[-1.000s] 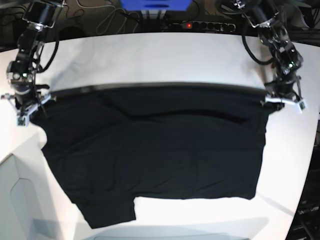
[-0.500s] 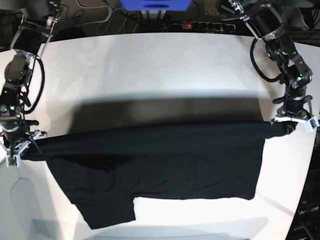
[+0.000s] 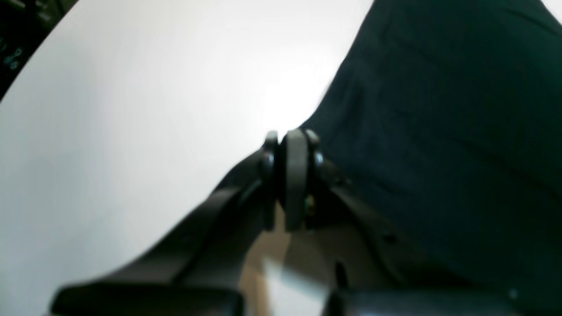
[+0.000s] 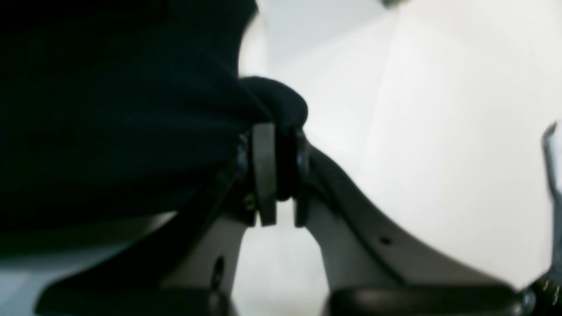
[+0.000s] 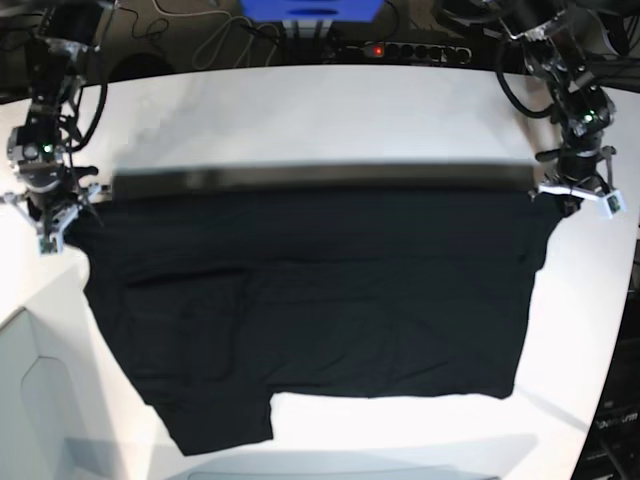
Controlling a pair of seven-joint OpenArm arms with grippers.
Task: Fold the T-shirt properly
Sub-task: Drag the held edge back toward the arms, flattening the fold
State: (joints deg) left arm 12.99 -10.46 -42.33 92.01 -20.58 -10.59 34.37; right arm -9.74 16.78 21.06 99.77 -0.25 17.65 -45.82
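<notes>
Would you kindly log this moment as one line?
left gripper: shut on T-shirt | right gripper: shut on T-shirt | top edge stretched between them

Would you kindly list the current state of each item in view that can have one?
T-shirt: partly lifted off the white table, far edge held taut at both corners, one sleeve sticking out at the near edge.
Left gripper: fingers shut on the T-shirt's corner.
Right gripper: fingers shut on the opposite corner, cloth bunched between them.
Power strip: red switch lit.
</notes>
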